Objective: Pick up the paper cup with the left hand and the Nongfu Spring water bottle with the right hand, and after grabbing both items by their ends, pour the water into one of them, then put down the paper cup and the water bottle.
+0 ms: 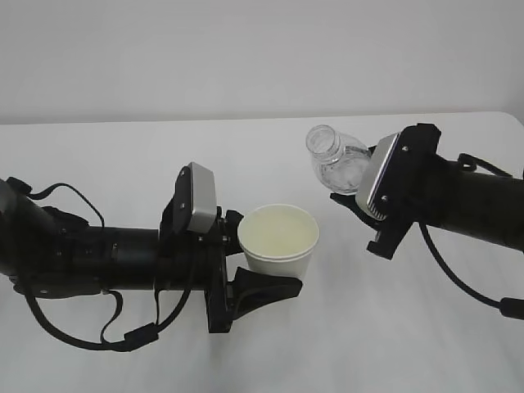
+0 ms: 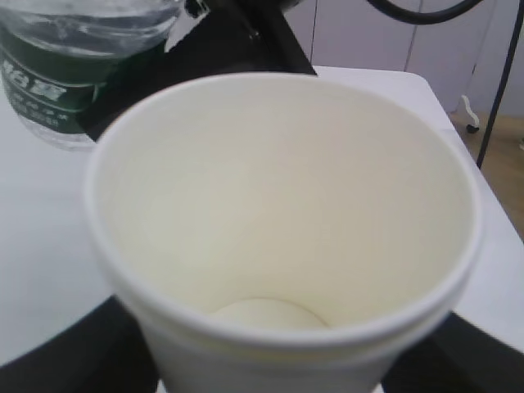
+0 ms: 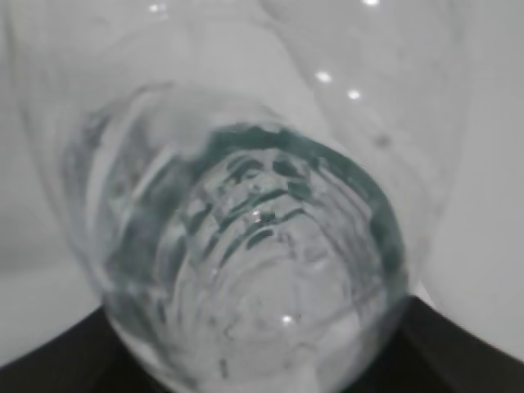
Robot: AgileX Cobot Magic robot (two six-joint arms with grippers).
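Observation:
My left gripper (image 1: 260,266) is shut on the white paper cup (image 1: 278,241) and holds it upright above the table. The cup fills the left wrist view (image 2: 278,205), its cream inside and bottom showing between the black fingers (image 2: 49,356). My right gripper (image 1: 354,195) is shut on the base end of the clear Nongfu Spring water bottle (image 1: 336,162), which is tilted with its uncapped mouth up and to the left. The bottle hangs above and to the right of the cup, apart from it. Its green label (image 2: 49,78) shows in the left wrist view, and its ribbed base (image 3: 254,246) fills the right wrist view. Water in it I cannot make out.
The white table (image 1: 123,147) runs under both arms to a pale wall behind. In the left wrist view the table's right edge (image 2: 491,188) gives way to floor, with a black cable (image 2: 503,74) hanging there.

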